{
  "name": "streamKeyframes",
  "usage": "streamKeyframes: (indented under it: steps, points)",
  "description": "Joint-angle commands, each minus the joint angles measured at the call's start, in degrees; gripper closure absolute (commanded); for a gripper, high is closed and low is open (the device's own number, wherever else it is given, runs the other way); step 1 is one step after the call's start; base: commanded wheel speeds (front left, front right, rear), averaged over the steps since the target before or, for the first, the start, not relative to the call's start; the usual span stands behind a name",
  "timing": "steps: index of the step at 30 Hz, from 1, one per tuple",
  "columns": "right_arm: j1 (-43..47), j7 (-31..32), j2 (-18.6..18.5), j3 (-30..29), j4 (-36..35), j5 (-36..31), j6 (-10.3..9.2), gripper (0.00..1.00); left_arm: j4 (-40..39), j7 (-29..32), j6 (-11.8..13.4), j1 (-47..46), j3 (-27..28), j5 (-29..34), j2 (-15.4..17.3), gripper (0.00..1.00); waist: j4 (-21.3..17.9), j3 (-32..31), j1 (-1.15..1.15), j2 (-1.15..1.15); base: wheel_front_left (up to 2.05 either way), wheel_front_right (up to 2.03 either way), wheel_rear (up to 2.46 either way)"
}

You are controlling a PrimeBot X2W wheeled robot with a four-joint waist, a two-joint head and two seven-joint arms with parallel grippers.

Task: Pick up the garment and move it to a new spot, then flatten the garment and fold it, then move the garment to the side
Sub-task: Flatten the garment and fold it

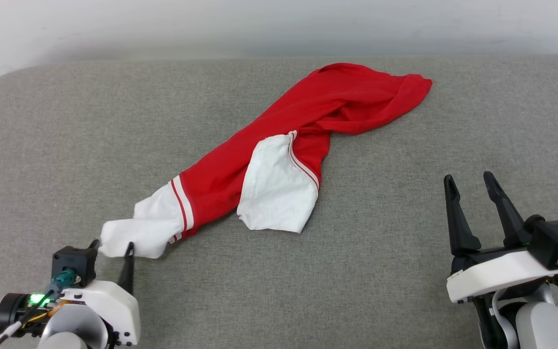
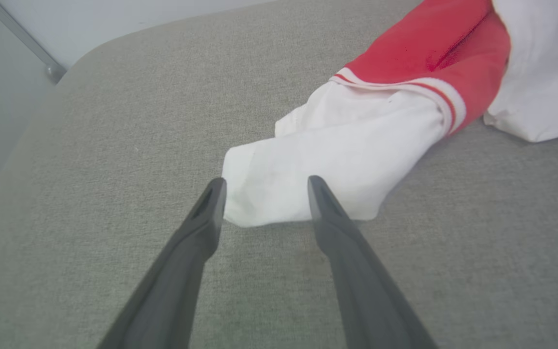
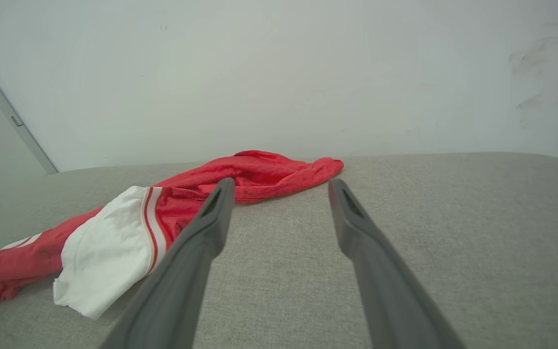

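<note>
Shirt (image 1: 279, 131) lies twisted diagonally on grey cushion (image 1: 405, 271). Left claw (image 2: 265, 186) released, tips straddling near-left white sleeve (image 2: 317, 160). Right claw (image 1: 468, 177) released, near right, apart from shirt.

Bright and evenly lit right across, softly, from overhead judging by the shadows. Just thin, diffuse shading under the near edge of the garment (image 1: 240, 165) on the grey fabric surface (image 1: 66, 145). Crisp through the middle of the head view, turning hazy toward the wall (image 1: 279, 24) up top. Over to the left wrist view now: close to blown out on the white sleeve (image 2: 337, 155), folds hard to read. Soft and smeared low down along the left gripper (image 2: 266, 180) fingers (image 2: 177, 276). Bowed at the edges in both wrist views.
</note>
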Motion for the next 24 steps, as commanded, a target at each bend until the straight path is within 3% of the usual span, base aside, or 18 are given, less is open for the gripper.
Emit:
streamKeyframes:
  steps: [1,9,13,17,22,24]
  points:
    - [0.69,0.15,0.05,-0.23,0.28,-0.28,-0.02,0.0,0.33,-2.17,-0.5,-0.01,0.01,0.27,-1.13,0.0,0.29,-0.4,0.0,0.0,0.0,0.0,0.0]
    - [1.5,1.94,0.05,0.9,-0.56,-1.05,-0.02,0.0,-0.85,-11.64,-1.17,-1.44,2.02,4.69,-2.97,0.0,2.68,-2.13,0.0,0.0,0.0,0.0,0.0]
    - [1.33,4.66,-1.0,3.63,-1.76,-0.2,-0.02,0.0,-3.12,-12.34,-1.14,-1.03,3.31,7.64,-3.77,0.0,4.33,-2.43,0.0,0.0,0.0,0.0,0.0]
    - [-1.57,14.69,-6.26,12.2,-3.93,3.03,-0.02,0.0,-7.12,-12.32,-1.55,1.04,6.22,11.67,-5.82,0.0,6.43,-2.1,0.0,0.0,0.0,0.0,0.0]
    - [-8.58,33.2,-12.63,24.24,-5.37,9.67,-0.02,0.0,-8.99,-12.35,-3.35,2.29,8.72,14.87,-8.23,0.0,8.55,-0.76,0.0,0.0,0.0,0.0,0.0]
    - [-12.47,39.99,-13.58,27.93,-4.75,13.06,-0.03,0.0,-9.14,-12.35,-4.22,2.49,9.38,15.74,-9.42,0.0,9.46,-0.01,0.0,0.0,0.0,0.0,0.0]
